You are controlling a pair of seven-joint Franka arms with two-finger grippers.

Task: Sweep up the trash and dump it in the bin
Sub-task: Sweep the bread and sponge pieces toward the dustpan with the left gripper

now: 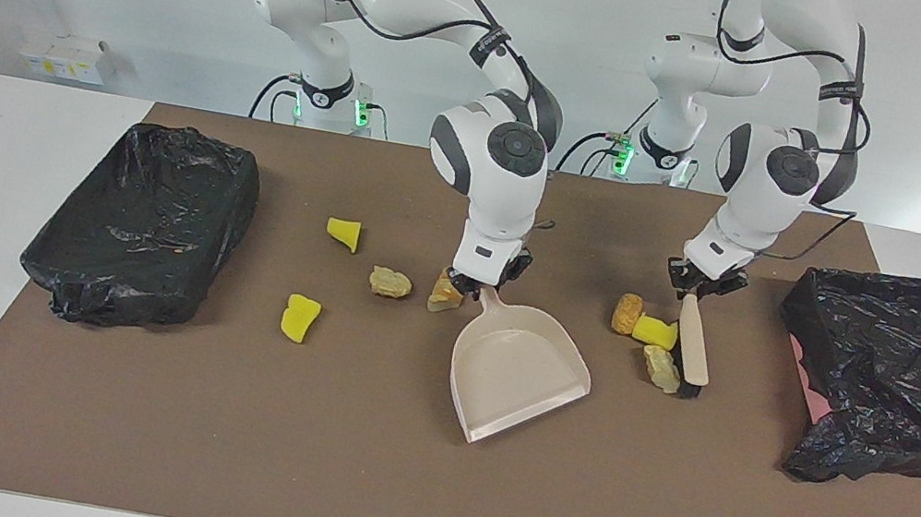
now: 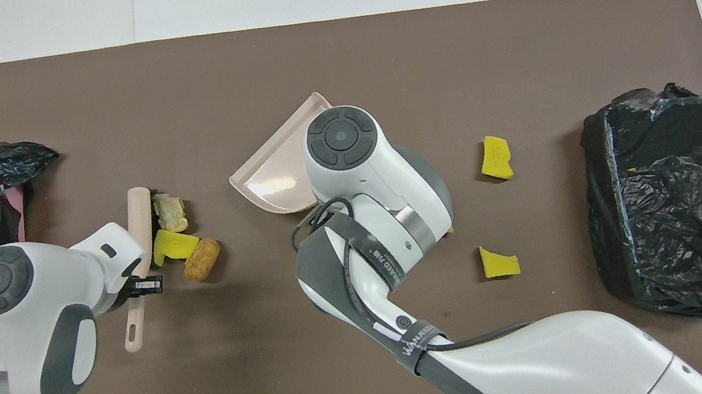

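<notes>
My right gripper is shut on the handle of the beige dustpan, which rests mid-mat with its mouth angled toward the left arm's end. My left gripper is shut on the handle of the brush, whose bristles touch three bunched trash pieces: an orange lump, a yellow chunk and a tan lump. Toward the right arm's end lie more trash: yellow chunks, a tan lump and a bread piece beside the dustpan handle. The overhead view shows the dustpan and the brush.
A bin lined with a black bag stands at the right arm's end of the brown mat. A second, crumpled black-bagged bin with pink showing at its side sits at the left arm's end. The mat's strip farthest from the robots is bare.
</notes>
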